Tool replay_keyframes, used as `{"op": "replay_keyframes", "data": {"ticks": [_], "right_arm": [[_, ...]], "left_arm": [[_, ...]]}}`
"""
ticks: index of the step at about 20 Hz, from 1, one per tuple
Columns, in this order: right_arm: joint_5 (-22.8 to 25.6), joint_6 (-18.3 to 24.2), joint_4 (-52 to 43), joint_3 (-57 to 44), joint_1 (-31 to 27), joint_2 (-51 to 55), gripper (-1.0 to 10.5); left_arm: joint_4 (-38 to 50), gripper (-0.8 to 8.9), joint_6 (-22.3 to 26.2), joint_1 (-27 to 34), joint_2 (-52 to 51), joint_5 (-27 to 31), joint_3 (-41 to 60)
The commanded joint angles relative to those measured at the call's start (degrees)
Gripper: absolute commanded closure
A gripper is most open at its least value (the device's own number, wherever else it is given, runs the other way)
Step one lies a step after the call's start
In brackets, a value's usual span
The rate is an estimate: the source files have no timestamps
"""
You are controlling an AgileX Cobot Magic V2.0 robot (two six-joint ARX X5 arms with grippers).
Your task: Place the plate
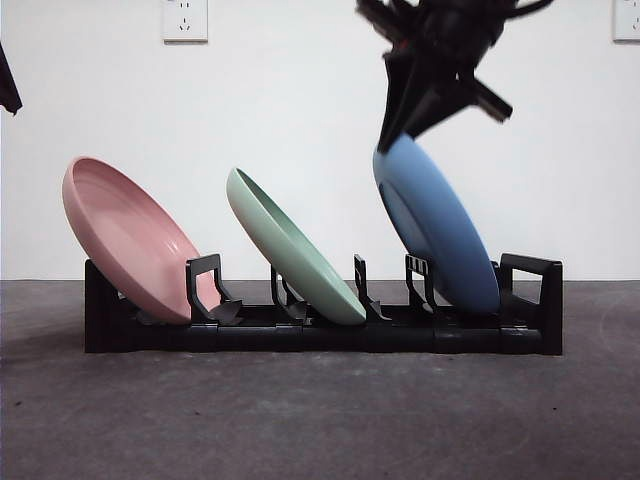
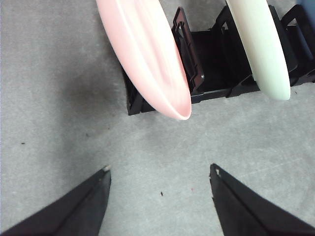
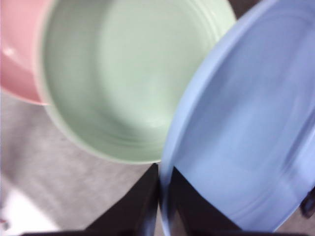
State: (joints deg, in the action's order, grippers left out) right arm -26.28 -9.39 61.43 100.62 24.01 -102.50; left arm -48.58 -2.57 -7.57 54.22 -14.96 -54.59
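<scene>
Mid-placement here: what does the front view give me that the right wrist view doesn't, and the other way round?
Only the front view shows the black rack and the blue plate leaning in its end slot, lower edge down in the rack. Only the right wrist view shows the right end effector with one jaw on each side of that plate's rim. Both show the blue plate, the green plate and the pink plate.

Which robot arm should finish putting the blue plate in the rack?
Right. The right gripper already pinches the blue plate's rim, and the plate sits in the rack's end slot. The left gripper is open, over bare table near the pink plate.
</scene>
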Motion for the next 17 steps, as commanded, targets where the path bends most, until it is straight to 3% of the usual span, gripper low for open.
{"op": "replay_keyframes", "data": {"ticks": [1, 7, 11, 17], "right_arm": [[-0.9, 1.9, 2.3, 5.1, 1.1, 1.8, 9.4], [1.0, 10.6, 8.7, 10.3, 5.8, 6.4, 9.4], [13.2, 12.2, 5.3, 4.1, 15.0, 12.6, 9.4], [26.3, 13.1, -6.5, -19.1, 30.8, 26.7, 9.4]], "left_arm": [[0.4, 5.01, 0.0, -0.1, 0.4, -0.1, -1.3], [0.5, 5.01, 0.0, -0.1, 0.4, -0.1, -1.3], [0.6, 5.01, 0.0, -0.1, 0.4, -0.1, -1.3], [1.1, 5.01, 0.0, -0.1, 0.5, -0.1, -1.3]]}}
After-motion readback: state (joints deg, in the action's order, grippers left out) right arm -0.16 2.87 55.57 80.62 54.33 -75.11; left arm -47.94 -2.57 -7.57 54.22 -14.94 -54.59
